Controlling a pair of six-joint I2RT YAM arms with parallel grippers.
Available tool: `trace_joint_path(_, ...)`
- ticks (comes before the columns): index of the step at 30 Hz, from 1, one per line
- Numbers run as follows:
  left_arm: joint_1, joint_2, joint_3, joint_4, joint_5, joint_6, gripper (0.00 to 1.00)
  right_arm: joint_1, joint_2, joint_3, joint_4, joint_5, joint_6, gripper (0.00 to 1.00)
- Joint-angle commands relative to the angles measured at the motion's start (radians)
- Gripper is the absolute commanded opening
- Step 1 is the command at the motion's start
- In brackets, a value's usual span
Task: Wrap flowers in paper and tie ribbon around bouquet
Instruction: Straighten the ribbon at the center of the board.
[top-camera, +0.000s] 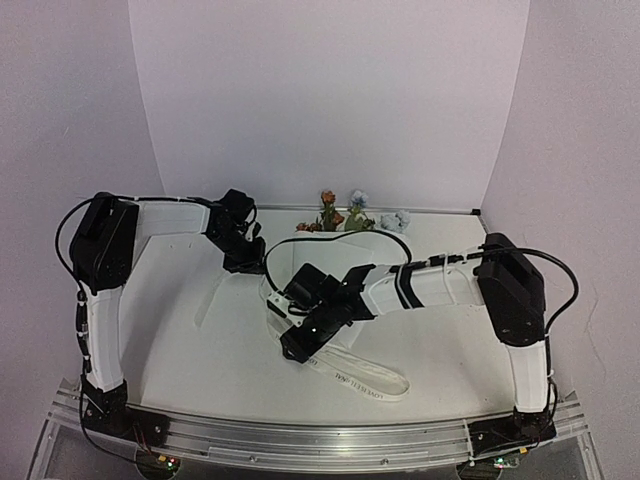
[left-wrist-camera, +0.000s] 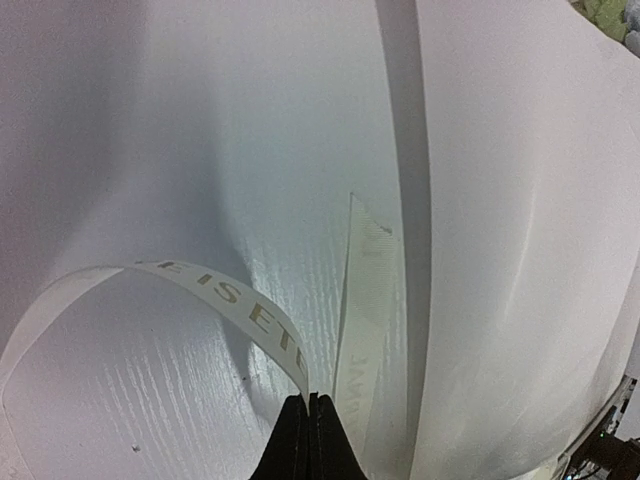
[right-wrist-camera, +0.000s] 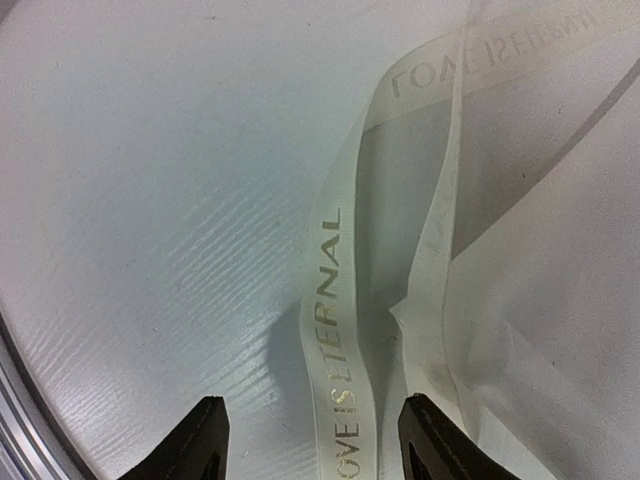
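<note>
The left gripper (left-wrist-camera: 310, 440) is clamped tight on the ribbon (left-wrist-camera: 240, 305), which also runs lengthwise between the parted jaws of the right gripper (right-wrist-camera: 315, 425), and with the paper (right-wrist-camera: 560, 330) just outside one finger, closing there could pinch the sheet too and drag it.

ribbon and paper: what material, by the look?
ribbon: probably sheer synthetic fabric, cream, slight sheen, gold printed lettering; reversed lettering reads through it. paper: thin matte white sheet, likely wrapping tissue; it bows softly and looks faintly translucent at the edge.
</note>
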Motion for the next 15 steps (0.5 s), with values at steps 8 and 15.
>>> trace_joint_path(8, 0.023, 0.031, 0.088, -0.139, 0.149, 0.116, 0.0, 0.001, 0.118, 0.121, -0.004, 0.053, -0.004, 0.61)
trace_joint_path(15, 0.04, 0.016, 0.075, -0.127, 0.136, 0.088, 0.0, 0.002, 0.119, 0.107, -0.009, 0.108, 0.02, 0.42)
